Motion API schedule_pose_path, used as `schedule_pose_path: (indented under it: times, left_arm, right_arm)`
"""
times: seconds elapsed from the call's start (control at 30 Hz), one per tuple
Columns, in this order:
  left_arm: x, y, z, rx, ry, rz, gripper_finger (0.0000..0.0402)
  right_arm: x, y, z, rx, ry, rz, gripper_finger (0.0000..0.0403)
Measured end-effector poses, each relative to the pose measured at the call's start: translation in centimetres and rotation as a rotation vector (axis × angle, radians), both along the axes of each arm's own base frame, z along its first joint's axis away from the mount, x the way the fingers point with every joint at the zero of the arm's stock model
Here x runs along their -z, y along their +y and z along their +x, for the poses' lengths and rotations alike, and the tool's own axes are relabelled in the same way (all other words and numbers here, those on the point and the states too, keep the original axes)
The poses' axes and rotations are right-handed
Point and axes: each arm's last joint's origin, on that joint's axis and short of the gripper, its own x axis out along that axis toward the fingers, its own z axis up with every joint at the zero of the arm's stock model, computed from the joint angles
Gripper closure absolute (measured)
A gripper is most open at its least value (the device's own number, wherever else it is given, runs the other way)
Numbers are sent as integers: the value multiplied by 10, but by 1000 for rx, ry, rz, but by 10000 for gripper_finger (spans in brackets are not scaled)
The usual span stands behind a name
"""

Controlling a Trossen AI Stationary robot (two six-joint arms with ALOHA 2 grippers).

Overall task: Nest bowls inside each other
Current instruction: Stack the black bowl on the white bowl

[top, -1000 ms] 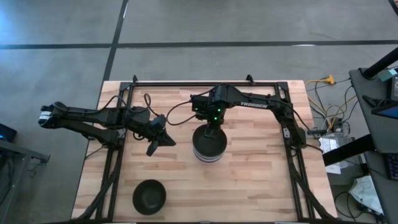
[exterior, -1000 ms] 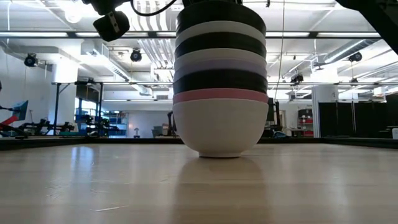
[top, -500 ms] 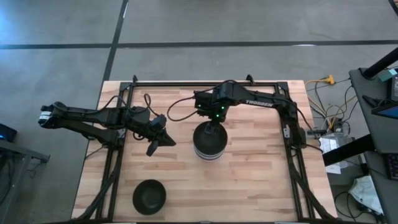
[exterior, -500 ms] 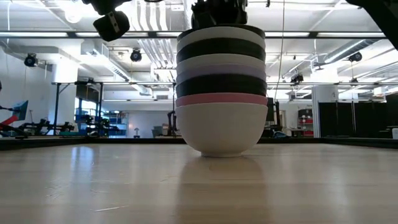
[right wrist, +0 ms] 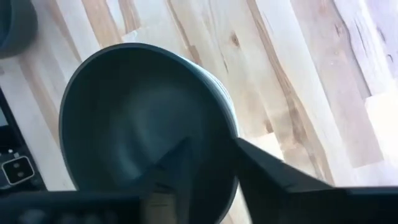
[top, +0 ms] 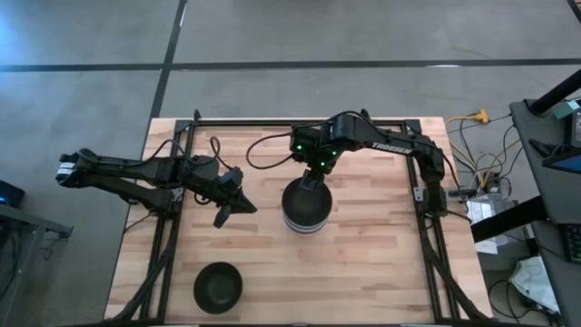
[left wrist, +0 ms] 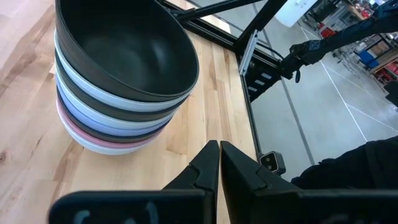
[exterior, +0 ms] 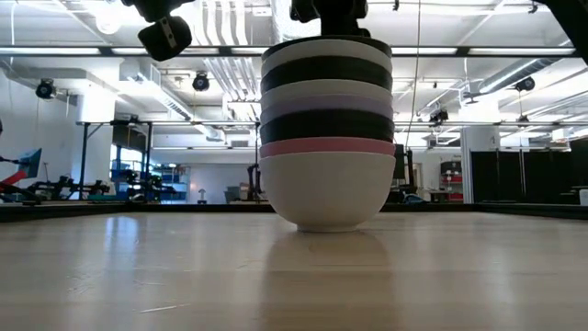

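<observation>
Stack of bowls [top: 305, 209] standing near the middle of the wooden table [top: 381, 272], upright and neatly nested. Seen level from the low view: white bowl [exterior: 326, 188] at the bottom, then a pink rim [exterior: 326, 146], a black band, lavender, white, black, white, and a black bowl on top [left wrist: 127, 46]. One lone black bowl [top: 218, 286] sitting well apart, near the table's front edge on the left side, right way up. Right gripper [top: 311, 180] poised over the far rim of the stack, just above the top bowl; fingers [right wrist: 273, 171] spread, one to each side of the rim, with a clear gap between them, gripping nothing. In the low view, only its dark tip [exterior: 329, 13] peeking in just over the stack. Left gripper [top: 243, 203] hovering off to the left of the stack, apart from it, fingers [left wrist: 208, 168] pressed together and empty, pointing toward the stack. Left wrist view looking down into the top black bowl, bare inside. Black frame rails [top: 300, 123] running round the table's edges.
</observation>
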Motion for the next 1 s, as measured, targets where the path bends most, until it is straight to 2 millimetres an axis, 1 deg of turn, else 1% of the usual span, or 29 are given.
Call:
schedule_pose_path:
  times: [0.1,0.13,0.17,0.47,0.67,0.87,1.0]
  left_arm:
    - [0,0,0,0,-1,0,402]
    - [0,0,0,0,0,0,402]
    - [0,0,0,0,-1,0,402]
    - [-1,0,0,0,-6,-2,402]
    - [-1,0,0,0,-6,-2,402]
    - [-1,0,0,-1,-5,-3,402]
    - [-1,0,0,-1,-5,-4,402]
  right_arm:
    - [1,0,0,-14,2,-5,366]
    - [2,0,1,-20,4,-7,380]
    - [3,0,2,-22,5,-8,386]
    - [13,-2,8,-13,33,-28,394]
    - [17,-2,8,-13,47,-26,394]
    - [27,-1,7,-7,93,-19,394]
    - [28,-1,7,-7,97,-18,394]
